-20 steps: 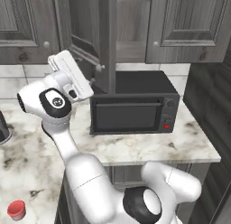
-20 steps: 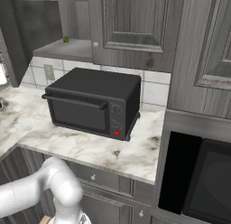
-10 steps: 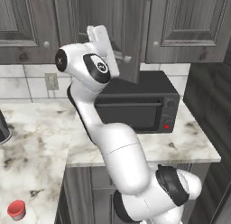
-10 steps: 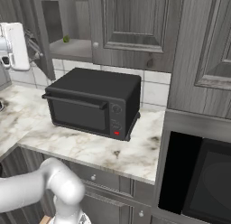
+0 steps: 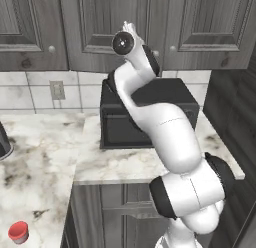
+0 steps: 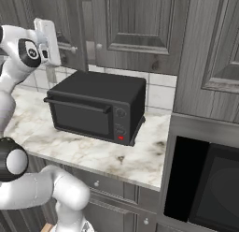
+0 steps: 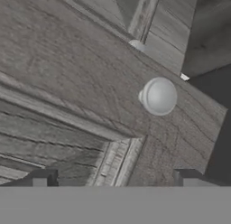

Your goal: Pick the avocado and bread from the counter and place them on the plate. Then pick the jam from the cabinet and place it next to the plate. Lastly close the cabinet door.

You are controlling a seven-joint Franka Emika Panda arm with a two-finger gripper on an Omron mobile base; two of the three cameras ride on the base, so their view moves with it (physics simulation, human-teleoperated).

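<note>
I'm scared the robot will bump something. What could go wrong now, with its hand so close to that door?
1. The open hand sits very close to the cabinet door; pushing further could jam its fingertips into the wood.
2. The knob lies right ahead, so the hand might knock it.
3. The arm's elbow hangs clear of the microwave but could strike it if it swung too close.

You find no legible text, label, brand, number or sign here. The black microwave (image 6: 95, 109) carries a small red mark and round controls on its front panel, but you cannot read any lettering beside them.
</note>
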